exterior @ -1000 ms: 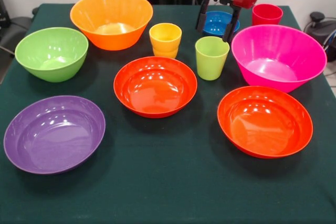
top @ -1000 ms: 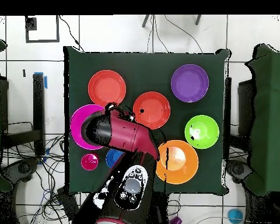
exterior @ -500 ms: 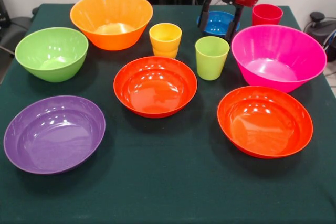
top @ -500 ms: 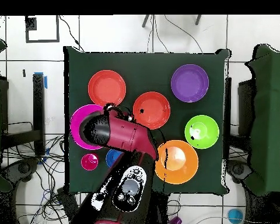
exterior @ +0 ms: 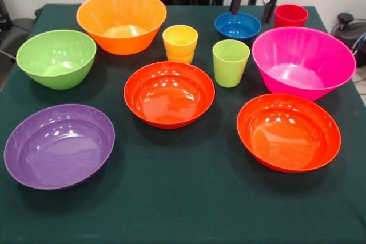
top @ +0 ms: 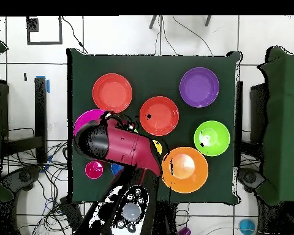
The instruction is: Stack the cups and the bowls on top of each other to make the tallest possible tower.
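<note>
With nothing stacked yet, the gripper [exterior: 252,8] hangs empty, fingers spread, above the blue bowl [exterior: 238,26] at 1 o'clock, perhaps to straddle its rim.

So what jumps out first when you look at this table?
A spread of bright bowls on a dark green cloth: a big magenta bowl at the right, an orange bowl at the back left, and a purple bowl at the front left. Three small cups stand near the middle and back. At the top edge the gripper hangs open above a small blue bowl.
</note>
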